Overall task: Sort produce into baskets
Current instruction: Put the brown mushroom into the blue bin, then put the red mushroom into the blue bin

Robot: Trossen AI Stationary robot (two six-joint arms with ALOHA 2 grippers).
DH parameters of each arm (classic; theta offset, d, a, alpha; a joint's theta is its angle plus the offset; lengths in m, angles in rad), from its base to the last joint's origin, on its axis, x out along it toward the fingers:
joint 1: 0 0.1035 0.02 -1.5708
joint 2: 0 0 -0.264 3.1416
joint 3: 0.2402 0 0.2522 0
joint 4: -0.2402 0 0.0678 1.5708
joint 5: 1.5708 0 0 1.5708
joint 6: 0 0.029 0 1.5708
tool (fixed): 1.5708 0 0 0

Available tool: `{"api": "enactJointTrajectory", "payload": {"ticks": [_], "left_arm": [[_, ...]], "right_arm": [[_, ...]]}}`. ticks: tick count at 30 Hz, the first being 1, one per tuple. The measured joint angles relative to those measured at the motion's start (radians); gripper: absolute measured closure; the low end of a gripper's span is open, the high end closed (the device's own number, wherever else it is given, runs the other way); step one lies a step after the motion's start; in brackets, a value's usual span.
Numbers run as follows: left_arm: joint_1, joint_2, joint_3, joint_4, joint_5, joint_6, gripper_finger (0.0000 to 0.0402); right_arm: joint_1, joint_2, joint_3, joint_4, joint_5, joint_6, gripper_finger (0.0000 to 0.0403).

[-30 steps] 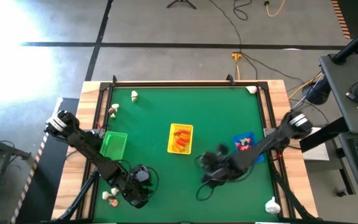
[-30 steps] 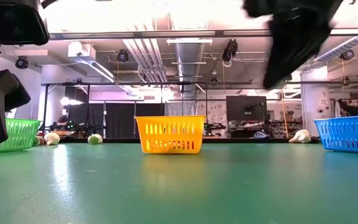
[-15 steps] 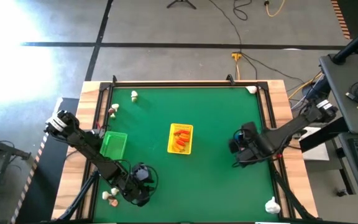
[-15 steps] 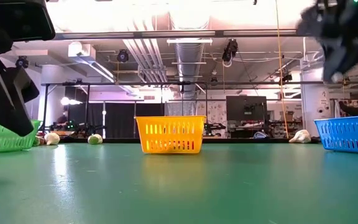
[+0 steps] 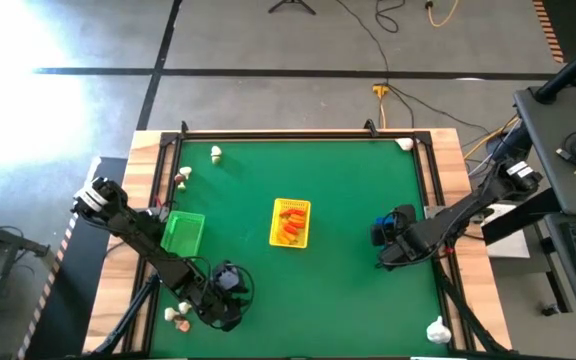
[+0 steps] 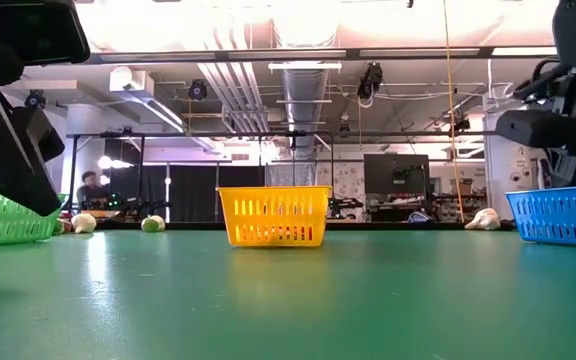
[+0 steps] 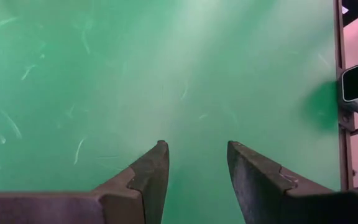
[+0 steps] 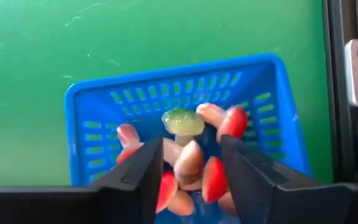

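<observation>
The right tool [image 8: 191, 180] hangs directly over the blue basket [image 8: 92, 102], its fingers parted with nothing clamped between them; red-and-white pieces [image 8: 232, 121] and one pale green-topped piece [image 8: 182, 121] lie in the basket straight below. The left tool [image 7: 194, 165], released and empty, sits low over the green surface [image 5: 348, 180] near the front edge, close to two loose white pieces [image 5: 175, 318], so that arm looks nearer to them. A white piece [image 5: 438, 328] at the right front corner lies nearer the right arm.
</observation>
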Motion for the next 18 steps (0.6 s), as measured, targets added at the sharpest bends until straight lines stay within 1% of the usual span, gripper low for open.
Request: {"api": "enactJointTrajectory", "payload": {"ticks": [1,2,5,7,9,11,13,16,18], "left_arm": [[0.0,-0.001,0.0,-0.003,0.015,-0.006,0.0255],[0.001,-0.009,0.001,-0.021,0.052,-0.017,0.0255],[0.001,-0.062,0.024,-0.162,0.226,-0.054,0.0255],[-0.017,-0.111,0.054,-0.277,0.341,-0.056,0.0255],[-0.042,-0.153,0.093,-0.4,0.419,-0.061,0.0255],[-0.071,-0.187,0.132,-0.503,0.432,-0.104,0.0255],[-0.094,-0.201,0.167,-0.583,0.43,-0.179,0.0255],[-0.133,-0.19,0.196,-0.632,0.442,-0.272,0.025],[-0.152,-0.158,0.204,-0.621,0.508,-0.325,0.0243]], "right_arm": [[-0.002,-0.005,0.003,-0.002,-0.007,0.001,0.024],[-0.002,-0.012,0.011,-0.01,-0.018,-0.001,0.0231],[-0.004,-0.059,0.067,-0.033,-0.056,-0.066,0.021],[-0.004,-0.091,0.118,-0.036,-0.049,-0.145,0.0202],[-0.004,-0.117,0.168,-0.036,-0.007,-0.216,0.0197],[-0.004,-0.126,0.223,-0.032,0.058,-0.273,0.0196],[-0.004,-0.123,0.269,-0.03,0.121,-0.332,0.0196],[-0.004,-0.096,0.324,-0.015,0.204,-0.404,0.0197],[-0.004,-0.07,0.349,-0.015,0.241,-0.422,0.0199]]}}
